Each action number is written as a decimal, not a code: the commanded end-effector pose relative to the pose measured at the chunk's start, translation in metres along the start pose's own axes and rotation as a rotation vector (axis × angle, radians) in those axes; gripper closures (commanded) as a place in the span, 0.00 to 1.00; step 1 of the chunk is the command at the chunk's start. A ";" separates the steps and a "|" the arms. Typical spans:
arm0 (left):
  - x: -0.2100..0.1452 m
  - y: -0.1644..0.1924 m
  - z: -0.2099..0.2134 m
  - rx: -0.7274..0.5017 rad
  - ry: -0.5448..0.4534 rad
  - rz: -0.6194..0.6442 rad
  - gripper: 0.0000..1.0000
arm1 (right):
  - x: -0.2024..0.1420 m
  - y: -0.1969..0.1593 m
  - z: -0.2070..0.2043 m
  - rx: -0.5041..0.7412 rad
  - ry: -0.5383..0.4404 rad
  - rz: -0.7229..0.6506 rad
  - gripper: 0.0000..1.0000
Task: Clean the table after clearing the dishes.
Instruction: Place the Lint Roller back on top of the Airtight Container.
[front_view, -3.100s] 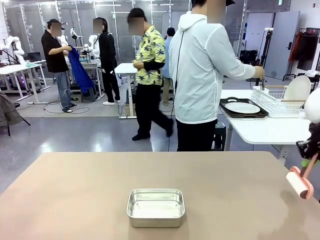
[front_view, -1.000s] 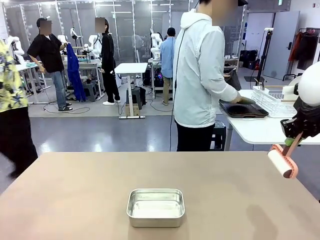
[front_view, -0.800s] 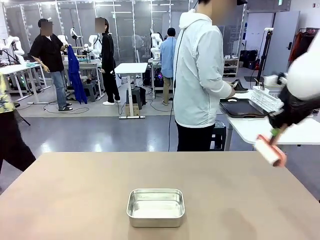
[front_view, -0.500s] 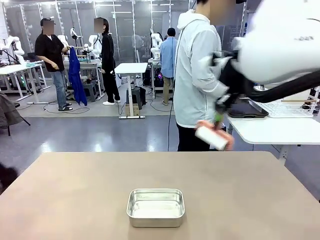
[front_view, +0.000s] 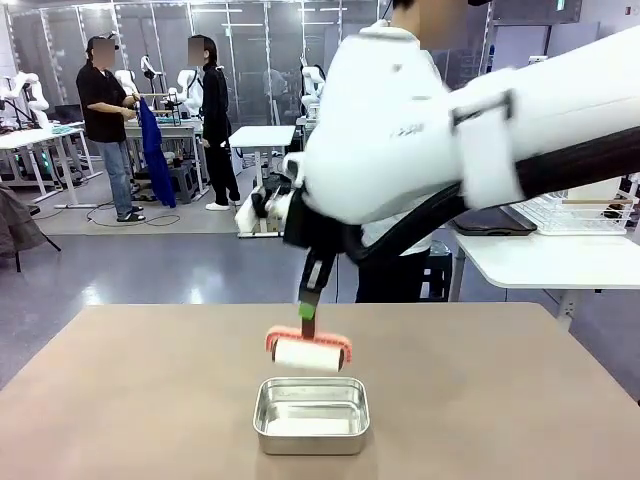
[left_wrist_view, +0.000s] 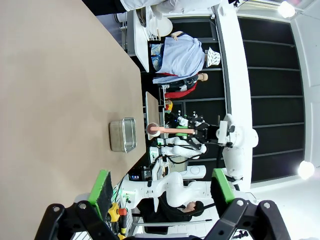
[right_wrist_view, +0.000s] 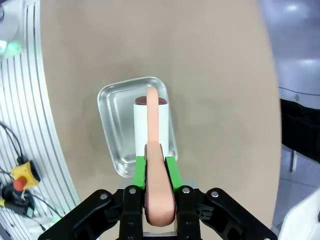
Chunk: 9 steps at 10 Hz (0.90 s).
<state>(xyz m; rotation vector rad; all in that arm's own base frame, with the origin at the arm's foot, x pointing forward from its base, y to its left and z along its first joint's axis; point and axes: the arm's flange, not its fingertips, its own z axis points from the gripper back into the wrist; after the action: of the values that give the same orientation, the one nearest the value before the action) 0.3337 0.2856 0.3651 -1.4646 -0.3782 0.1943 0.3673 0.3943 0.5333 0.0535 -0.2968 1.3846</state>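
Right gripper (right_wrist_view: 155, 172) holds a pink lint roller (front_view: 308, 351) over the steel pan (front_view: 311, 414)

Its green pads are pressed tight on the roller's pink handle, and the white roll hangs just above the pan, not touching it as far as the front view shows. That pan sits on the brown bench (front_view: 120, 400), near the robot's edge and about in the middle. The big white right arm (front_view: 450, 140) reaches in from the right side, across the middle. Left gripper (left_wrist_view: 160, 187) has its two green pads wide apart with nothing between them, off to the side of the bench. A person in a pale jacket (front_view: 405, 235) stands behind the arm, at the far side
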 end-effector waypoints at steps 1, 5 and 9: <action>-0.005 -0.003 0.001 0.007 0.007 0.000 0.00 | 0.008 -0.006 -0.008 -0.027 0.052 0.109 0.80; -0.005 -0.003 0.001 0.007 0.007 0.000 0.00 | 0.008 -0.011 -0.050 0.046 0.037 0.157 0.80; -0.005 -0.003 0.001 0.007 0.007 0.000 0.00 | 0.003 -0.024 -0.083 0.071 0.025 0.128 0.80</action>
<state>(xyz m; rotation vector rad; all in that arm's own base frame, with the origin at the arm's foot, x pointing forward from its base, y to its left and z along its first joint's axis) 0.3338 0.2855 0.3651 -1.4646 -0.3781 0.1941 0.4052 0.4091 0.4579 0.0484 -0.1978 1.5197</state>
